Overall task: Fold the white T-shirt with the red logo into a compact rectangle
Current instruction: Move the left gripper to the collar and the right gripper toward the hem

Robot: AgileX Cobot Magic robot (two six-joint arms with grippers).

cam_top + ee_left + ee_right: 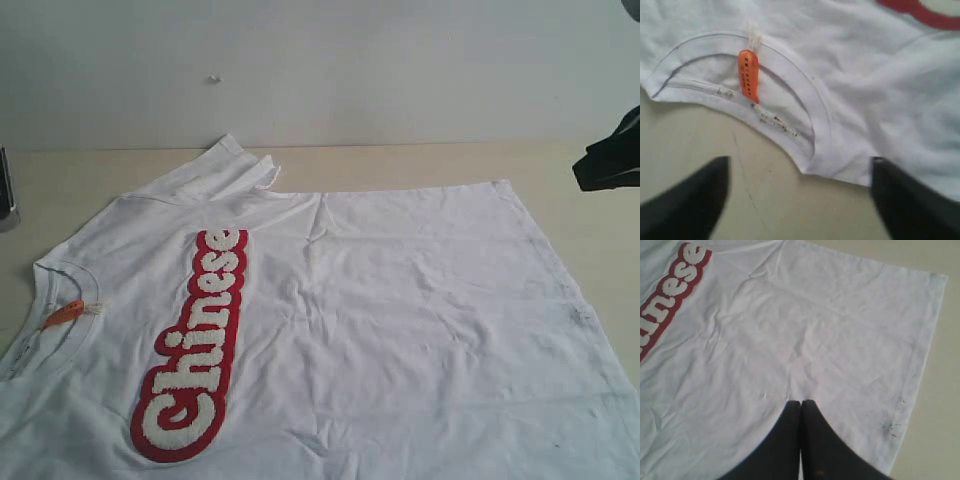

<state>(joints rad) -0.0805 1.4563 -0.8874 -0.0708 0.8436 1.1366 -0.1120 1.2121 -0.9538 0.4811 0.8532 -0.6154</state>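
The white T-shirt (pixel 420 310) carries a red logo (pixel 195 345) lettered white and an orange tag (pixel 62 315)

- The white T-shirt (pixel 880 90) lies on a pale table (pixel 770 200), its ribbed collar (pixel 822 115) near the cloth's edge.
- An orange tag (pixel 748 75) hangs inside the collar from a tuft of white thread.
- All of the red logo (pixel 920 12) shows.
- The left gripper (pixel 800 165) has its dark fingers (pixel 690 205) spread wide, just beside the collar.

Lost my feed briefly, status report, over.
Left pincer open by the collar, holding nothing. Right pincer shut above the cloth. White T-shirt spread on the table, red logo up. No obstruction seen.
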